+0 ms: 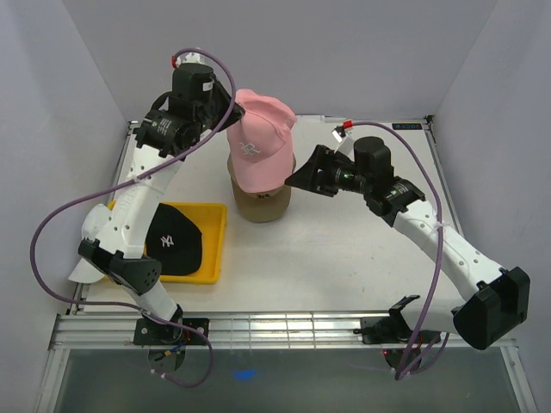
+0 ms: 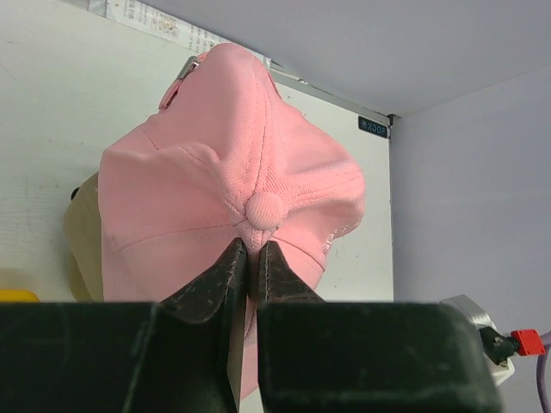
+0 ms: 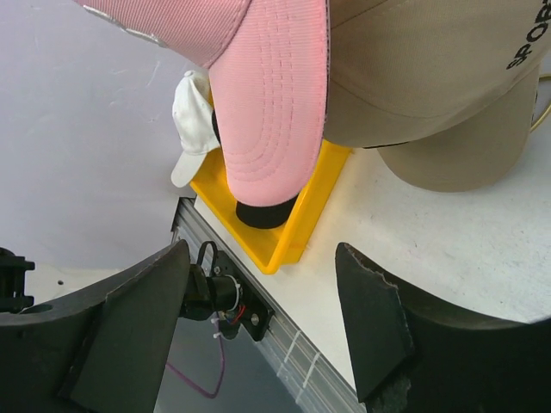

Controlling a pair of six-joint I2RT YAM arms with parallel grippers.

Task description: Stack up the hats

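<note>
- Yellow tray [image 1: 220,241]: lies on the table to the left of the tan cap [image 1: 263,205] and nearer the arm bases. It holds the black cap with the white NY logo [image 1: 172,241]. The right wrist view shows a white cap [image 3: 191,112] at the tray's end farthest from the tan cap; how it rests there is hidden.
- Left gripper [image 2: 251,249]: poised above the tan cap, with its jaws pressed together on a fold of crown fabric just beside the top button of the pink cap [image 1: 263,142].
- Pink cap: sits over the tan cap, crown bunched upward by the pinch and tilted. Its brim hangs down on the tan cap's side toward the yellow tray, and whether the two crowns have fully nested cannot be told.
- Tan cap: stands upright near the table's middle as the base of the stack, with its lower crown and brim showing beneath the pink cap.
- Right gripper [image 3: 258,258]: just to the right of the tan cap and facing it, jaws spread wide and holding nothing.
- Step in hand (judged): seating the second hat on the first.
- Next move (judged): lower the pink crown squarely down over the tan one and part the left jaws. The right gripper may steady the brim. Black and white caps remain to be stacked.
</note>
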